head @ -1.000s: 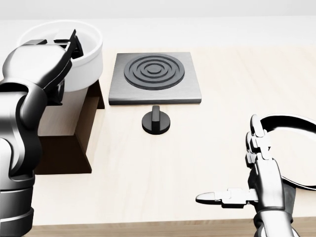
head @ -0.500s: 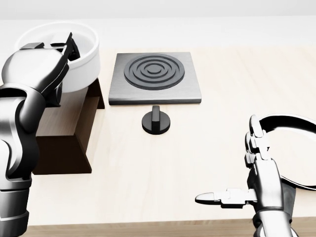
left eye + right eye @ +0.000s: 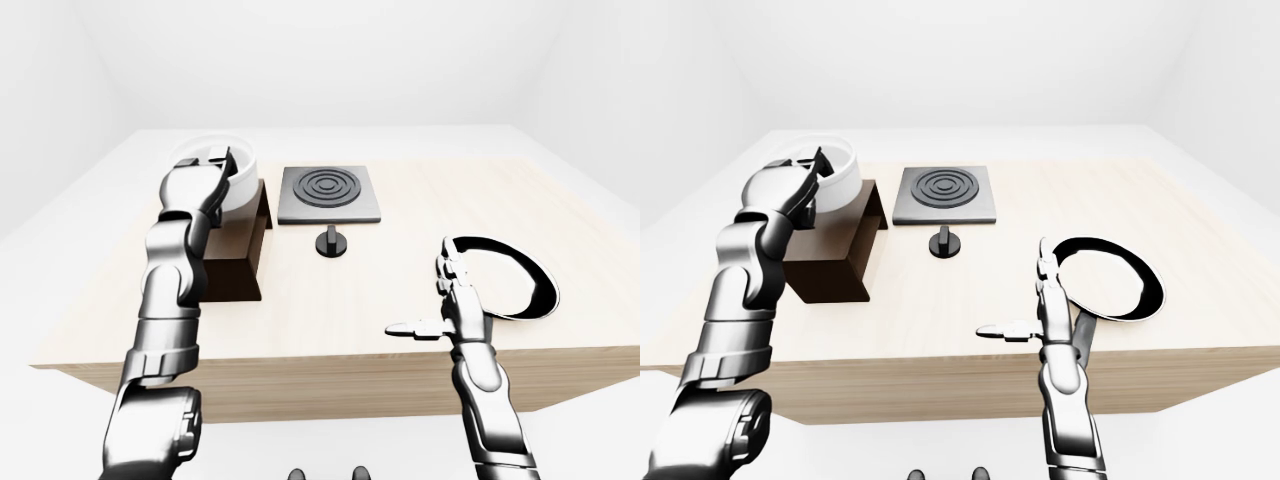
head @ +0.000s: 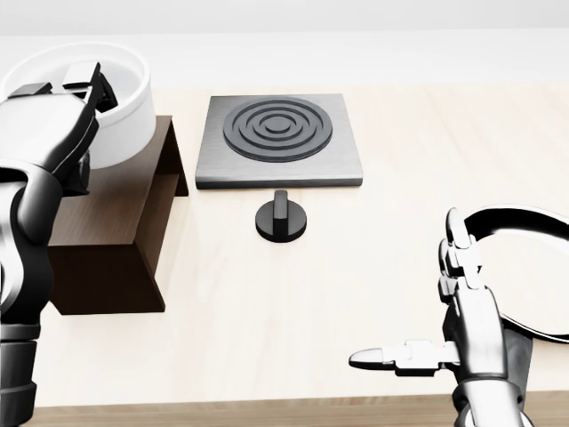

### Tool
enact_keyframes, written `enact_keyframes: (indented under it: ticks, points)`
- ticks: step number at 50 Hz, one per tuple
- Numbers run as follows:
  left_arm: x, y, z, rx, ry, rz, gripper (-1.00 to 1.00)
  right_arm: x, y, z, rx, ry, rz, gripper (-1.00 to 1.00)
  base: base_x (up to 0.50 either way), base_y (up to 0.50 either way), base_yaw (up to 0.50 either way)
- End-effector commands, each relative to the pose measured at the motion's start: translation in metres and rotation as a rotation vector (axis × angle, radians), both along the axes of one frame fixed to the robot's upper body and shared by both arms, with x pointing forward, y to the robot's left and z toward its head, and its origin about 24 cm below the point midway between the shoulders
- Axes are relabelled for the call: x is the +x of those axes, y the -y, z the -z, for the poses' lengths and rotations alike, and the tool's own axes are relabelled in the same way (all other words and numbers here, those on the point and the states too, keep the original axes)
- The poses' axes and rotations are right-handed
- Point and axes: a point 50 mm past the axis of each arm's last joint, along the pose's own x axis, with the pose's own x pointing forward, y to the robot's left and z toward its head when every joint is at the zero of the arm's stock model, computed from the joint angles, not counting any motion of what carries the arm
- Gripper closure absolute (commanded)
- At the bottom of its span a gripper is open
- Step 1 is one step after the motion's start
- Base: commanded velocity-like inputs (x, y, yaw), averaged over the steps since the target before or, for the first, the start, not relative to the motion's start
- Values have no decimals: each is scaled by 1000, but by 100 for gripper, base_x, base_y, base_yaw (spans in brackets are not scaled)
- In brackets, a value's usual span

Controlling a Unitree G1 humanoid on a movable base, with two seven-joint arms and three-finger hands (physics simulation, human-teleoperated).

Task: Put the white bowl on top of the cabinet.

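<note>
The white bowl (image 4: 124,111) is at the upper left of the head view, over the far end of the dark brown cabinet (image 4: 116,222). Whether it rests on the cabinet top I cannot tell. My left hand (image 4: 84,93) is shut on the bowl's near rim, with fingers hooked inside it and the forearm hiding its left part. My right hand (image 4: 404,294) is open at the lower right, thumb pointing left, holding nothing, far from the bowl.
A square grey hob plate (image 4: 280,138) with dark rings lies right of the cabinet, with a black knob (image 4: 281,218) below it. A black-rimmed pan (image 3: 1110,275) sits beside my right hand. The wooden table's near edge (image 4: 267,411) runs along the bottom.
My left hand has carried the bowl leftward and a little down in the head view, uncovering more of the cabinet top. The right hand has barely moved.
</note>
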Motion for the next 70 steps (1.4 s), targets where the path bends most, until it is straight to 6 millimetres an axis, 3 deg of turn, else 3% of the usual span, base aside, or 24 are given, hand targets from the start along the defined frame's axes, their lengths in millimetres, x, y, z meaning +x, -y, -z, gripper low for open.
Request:
enact_keyframes:
  ticks: [1,70]
  points:
    - [2,-6,-6,-56,88,9,100,0,0,0,-1,0,0,-100,0,0,0]
    - [10,-14,13,-127,135,-15,100,1,-2,3,-10,-2,-3,-100,0,0,0]
